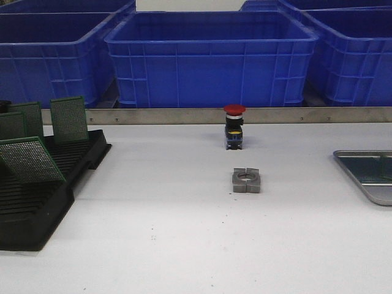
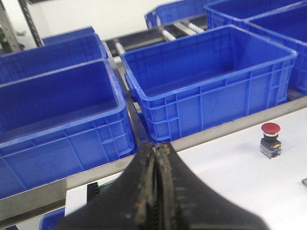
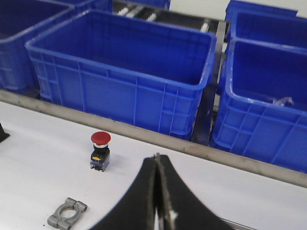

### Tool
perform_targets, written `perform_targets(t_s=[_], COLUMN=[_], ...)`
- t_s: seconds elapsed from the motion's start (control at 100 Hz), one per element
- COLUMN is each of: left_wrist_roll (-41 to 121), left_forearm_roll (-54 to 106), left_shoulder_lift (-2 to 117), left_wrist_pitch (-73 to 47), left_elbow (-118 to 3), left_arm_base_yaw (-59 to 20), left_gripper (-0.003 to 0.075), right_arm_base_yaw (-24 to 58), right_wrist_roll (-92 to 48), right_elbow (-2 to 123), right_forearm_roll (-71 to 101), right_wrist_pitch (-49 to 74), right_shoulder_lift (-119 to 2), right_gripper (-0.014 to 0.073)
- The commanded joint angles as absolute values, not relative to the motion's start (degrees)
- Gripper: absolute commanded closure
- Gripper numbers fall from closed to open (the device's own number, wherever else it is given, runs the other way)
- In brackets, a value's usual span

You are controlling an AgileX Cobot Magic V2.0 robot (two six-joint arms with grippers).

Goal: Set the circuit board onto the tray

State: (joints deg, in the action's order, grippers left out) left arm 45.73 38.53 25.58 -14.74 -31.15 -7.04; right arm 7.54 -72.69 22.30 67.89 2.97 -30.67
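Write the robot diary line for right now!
left gripper: shut, empty | right gripper: shut, empty | circuit boards: in rack | tray: board partly visible

The tray [image 1: 362, 184] at the worktop's right edge looks like dull grey metal with a faint sheen. The blue crates [image 1: 211, 58] along the far edge are glossy ribbed plastic. The rack [image 1: 37, 196] at the left edge is matt black plastic; the worktop [image 1: 184, 245] is smooth matt white.
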Motion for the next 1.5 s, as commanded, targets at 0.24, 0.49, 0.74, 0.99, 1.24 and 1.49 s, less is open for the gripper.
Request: perform_targets(t_s=[0.24, 0.49, 0.74, 0.99, 1.24, 1.49], left_wrist_roll=[45.18, 45.18, 45.18, 45.18, 45.18, 36.65], left_forearm_roll=[43.64, 43.64, 43.64, 43.64, 43.54, 32.64], left_shoulder_lift=[9.66, 7.54, 7.54, 7.54, 7.54, 7.0], left_wrist_pitch=[-10.2, -10.2, -10.2, -10.2, -10.2, -2.99], left_elbow=[-17.78, -14.78, -14.69, -14.69, -14.69, -10.08], left_arm_base_yaw=[-6.97, -6.97, -6.97, -6.97, -6.97, -5.55], left_gripper=[0.0737, 0.0737, 0.0737, 0.0737, 0.0737, 0.0737], right_arm_base_yaw=[7.5, 7.5, 7.5, 7.5, 7.5, 7.5], right_wrist_roll=[-73.34, -73.34, -73.34, -73.34, -73.34, -73.34], right_elbow=[12.45, 9.33, 9.34, 9.34, 9.34, 9.34], right_forearm_roll=[68.63, 68.63, 68.63, 68.63, 68.63, 68.63], right_wrist_pitch=[2.33, 3.09, 3.21, 3.21, 3.21, 3.21], right_shoulder_lift=[-9.63, -3.65, -3.65, -3.65, -3.65, -3.65], right_gripper=[0.0653, 0.0653, 0.0653, 0.0653, 0.0653, 0.0653])
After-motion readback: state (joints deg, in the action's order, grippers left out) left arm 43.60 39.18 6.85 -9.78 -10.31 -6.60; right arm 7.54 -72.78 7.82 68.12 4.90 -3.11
